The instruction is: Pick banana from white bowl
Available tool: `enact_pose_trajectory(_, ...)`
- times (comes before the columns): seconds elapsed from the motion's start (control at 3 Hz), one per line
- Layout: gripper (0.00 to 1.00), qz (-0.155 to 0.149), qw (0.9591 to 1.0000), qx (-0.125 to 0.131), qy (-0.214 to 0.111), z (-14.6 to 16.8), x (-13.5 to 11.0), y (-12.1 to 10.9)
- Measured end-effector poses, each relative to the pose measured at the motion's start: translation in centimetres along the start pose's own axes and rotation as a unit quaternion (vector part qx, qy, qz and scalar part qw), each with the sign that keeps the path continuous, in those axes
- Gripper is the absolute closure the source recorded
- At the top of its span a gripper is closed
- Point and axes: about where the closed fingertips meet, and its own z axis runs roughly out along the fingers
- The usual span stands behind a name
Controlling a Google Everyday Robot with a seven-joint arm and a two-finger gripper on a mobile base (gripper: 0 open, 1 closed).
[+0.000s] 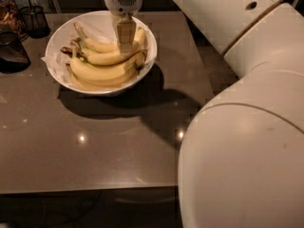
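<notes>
The white bowl point(53, 37) stands at the back left of the brown table point(95, 146), lined with crumpled white paper. Several ripe yellow bananas point(102, 71) lie in it side by side, stems to the left. My gripper point(126, 38) hangs down from the top of the view inside the bowl, at its right half. It reaches down onto the upper bananas point(104, 57) and touches or nearly touches them. My large white arm point(247, 127) fills the right side of the view.
A dark wire-mesh cup point(35, 19) stands at the back left, left of the bowl. A dark glass point(12, 52) sits left of the bowl, with a jar point(7, 11) behind it. The table's front edge point(85, 189) runs across the lower part of the view.
</notes>
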Motion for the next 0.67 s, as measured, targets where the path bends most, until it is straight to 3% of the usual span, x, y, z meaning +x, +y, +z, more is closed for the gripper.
enact_pose_trajectory(0.33,0.48,-0.005,1.0,-0.007,0.001,0.85,-0.43,-0.27)
enact_pose_trajectory(0.67,0.46,-0.009,0.9999,-0.014,0.004,1.56,-0.75,-0.44)
